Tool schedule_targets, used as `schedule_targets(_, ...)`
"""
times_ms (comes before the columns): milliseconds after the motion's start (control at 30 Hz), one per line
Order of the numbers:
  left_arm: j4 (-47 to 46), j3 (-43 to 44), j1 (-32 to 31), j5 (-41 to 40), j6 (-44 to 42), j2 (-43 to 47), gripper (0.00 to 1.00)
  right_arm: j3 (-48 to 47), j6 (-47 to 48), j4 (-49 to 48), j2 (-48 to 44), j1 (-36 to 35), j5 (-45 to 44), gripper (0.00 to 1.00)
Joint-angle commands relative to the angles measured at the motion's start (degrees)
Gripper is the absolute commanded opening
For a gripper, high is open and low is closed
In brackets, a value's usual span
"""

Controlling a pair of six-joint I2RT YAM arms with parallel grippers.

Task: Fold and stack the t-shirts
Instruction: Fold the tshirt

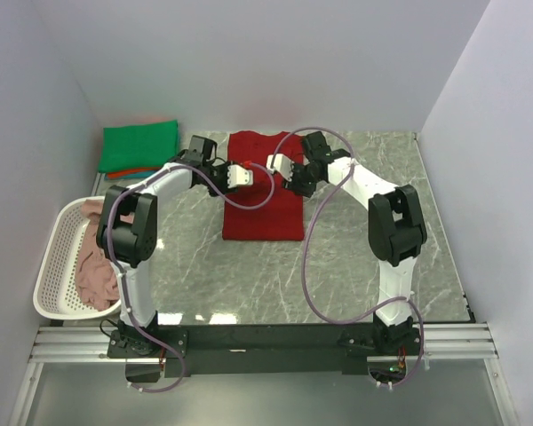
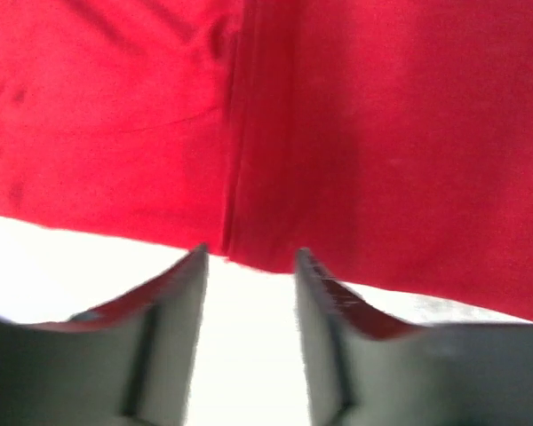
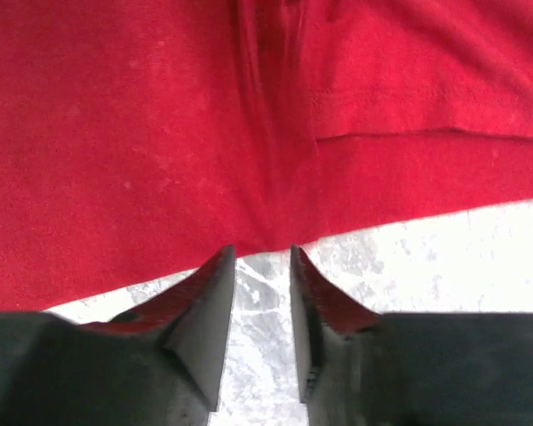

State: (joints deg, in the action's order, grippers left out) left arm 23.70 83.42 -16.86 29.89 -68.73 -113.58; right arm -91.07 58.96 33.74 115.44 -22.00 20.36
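A dark red t-shirt point(image 1: 263, 209) lies flat on the marble table, folded into a long strip. My left gripper point(image 1: 242, 176) hovers over its left edge and my right gripper point(image 1: 278, 165) over its right edge, close together. In the left wrist view the left gripper point(image 2: 249, 253) is open and empty, its tips at the hem of the red cloth point(image 2: 382, 133). In the right wrist view the right gripper point(image 3: 262, 250) is open and empty, its tips at the edge of the red cloth point(image 3: 115, 133). A folded green t-shirt point(image 1: 140, 145) lies on an orange-red one point(image 1: 131, 172) at the back left.
A white lattice basket point(image 1: 52, 257) stands at the left edge with a dusty pink t-shirt point(image 1: 95, 271) in it. White walls close in the table on the left, back and right. Purple cables loop from both arms over the table.
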Motion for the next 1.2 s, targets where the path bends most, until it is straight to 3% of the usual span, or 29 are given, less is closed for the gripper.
schedule_targets(0, -6.73, -0.18, 1.30, -0.27, 2.89, 2.47, 0.51, -3.15, -2.27, -1.48, -1.44, 0.47, -1.72, 0.42)
schedule_targets(33, -7.35, -0.79, 1.83, -0.18, 3.51, 3.36, 0.60, -2.80, -2.88, -0.87, -2.14, 0.47, -1.81, 0.42)
schedule_targets(167, -4.03, -5.35, 3.76, 4.20, 5.18, 10.72, 0.60, 2.55, -3.68, 1.59, -9.69, 0.73, 0.55, 0.41)
schedule_targets(333, 3.98, -16.16, 4.64, 10.35, 0.18, 19.52, 0.59, 12.74, -4.46, 4.67, -18.56, -2.25, 3.72, 0.36)
schedule_targets(433, 2.50, -24.86, 3.51, 10.28, -1.67, 24.01, 0.59, 23.70, -4.47, 0.04, -22.26, -6.63, 1.71, 0.35)
schedule_targets(567, -3.30, -33.74, 1.84, 8.53, -2.28, 27.88, 0.61, 30.50, -4.56, -7.19, -23.42, -11.39, -2.07, 0.36)
schedule_targets(967, -7.54, -33.94, -2.74, 6.15, -1.41, 23.06, 0.62, 33.94, -0.95, -13.69, -17.35, -12.72, -6.91, 0.38)
schedule_targets(1167, -7.18, -33.50, -3.53, 4.83, -2.99, 20.25, 0.58, 33.32, -0.51, -14.14, -15.16, -12.81, -7.26, 0.33)
